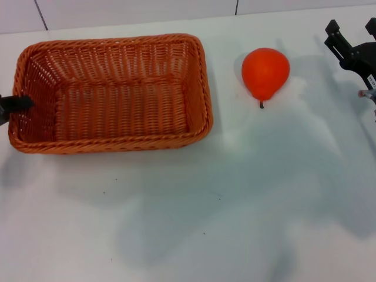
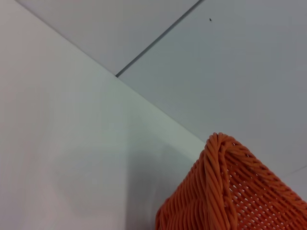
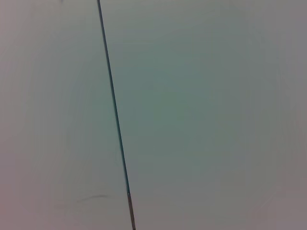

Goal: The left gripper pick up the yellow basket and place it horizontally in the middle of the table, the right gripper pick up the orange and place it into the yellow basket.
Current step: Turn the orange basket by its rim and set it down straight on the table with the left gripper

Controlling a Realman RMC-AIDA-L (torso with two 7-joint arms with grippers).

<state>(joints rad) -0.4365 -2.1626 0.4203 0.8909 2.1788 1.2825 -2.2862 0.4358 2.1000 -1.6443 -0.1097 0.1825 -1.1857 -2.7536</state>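
Observation:
The basket (image 1: 111, 88), an orange-brown wicker rectangle, sits long side across on the left half of the white table (image 1: 235, 194). My left gripper (image 1: 14, 104) reaches in from the left edge, its black jaw clamped over the basket's left rim. One corner of the basket (image 2: 230, 191) shows in the left wrist view. The orange (image 1: 265, 71), stem toward me, lies on the table right of the basket and clear of it. My right gripper (image 1: 352, 26) hovers at the far right, open and holding nothing, a hand's width right of the orange.
The table's far edge meets a pale wall with dark seams (image 1: 40, 14). The right wrist view shows only a pale surface with one dark seam (image 3: 115, 115). Bare tabletop lies in front of the basket and the orange.

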